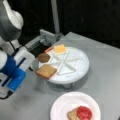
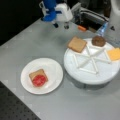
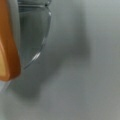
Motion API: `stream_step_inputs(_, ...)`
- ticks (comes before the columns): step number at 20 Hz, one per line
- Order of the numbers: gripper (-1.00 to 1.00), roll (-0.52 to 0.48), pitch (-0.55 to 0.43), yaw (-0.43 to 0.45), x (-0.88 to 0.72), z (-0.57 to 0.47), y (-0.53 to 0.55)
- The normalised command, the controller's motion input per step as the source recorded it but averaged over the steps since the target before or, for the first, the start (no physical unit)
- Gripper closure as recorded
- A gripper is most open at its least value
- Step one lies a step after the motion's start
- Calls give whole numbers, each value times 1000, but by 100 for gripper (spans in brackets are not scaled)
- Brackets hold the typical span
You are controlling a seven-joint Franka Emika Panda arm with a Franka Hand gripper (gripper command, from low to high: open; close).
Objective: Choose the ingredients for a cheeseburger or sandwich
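The gripper (image 2: 60,25) hangs over the grey table (image 2: 30,45), near the top of a front view, just beside the white tray (image 2: 82,75) w/ 6 dividers. It holds nothing I can see, but I can't tell if its jaws are apart or together.

On the tray sit 3 pieces: a toast square (image 2: 77,44), a dark patty (image 2: 98,41) & a yellow cheese square (image 2: 114,54). The toast is closest to the gripper.

The sandwich (image 2: 38,78) has 2 layers so far: toast w/ a red tomato disc (image 1: 84,113) on top. It sits on the white plate (image 2: 53,72), well apart from the gripper.

To do this bit well, I think the gripper should come straight down over 1 piece & pinch it by its edges, not bump the dividers, & lift it flat so nothing slides off
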Motion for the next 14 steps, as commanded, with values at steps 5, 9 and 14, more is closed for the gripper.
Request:
stream_step_inputs(5, -100, 552, 3, 77, 205, 8, -198)
stream_step_inputs(9, -100, 441, -27, 73, 316, 70, -28)
stream_step_inputs(14, -100, 305, -51, 120, 319, 22, 41)
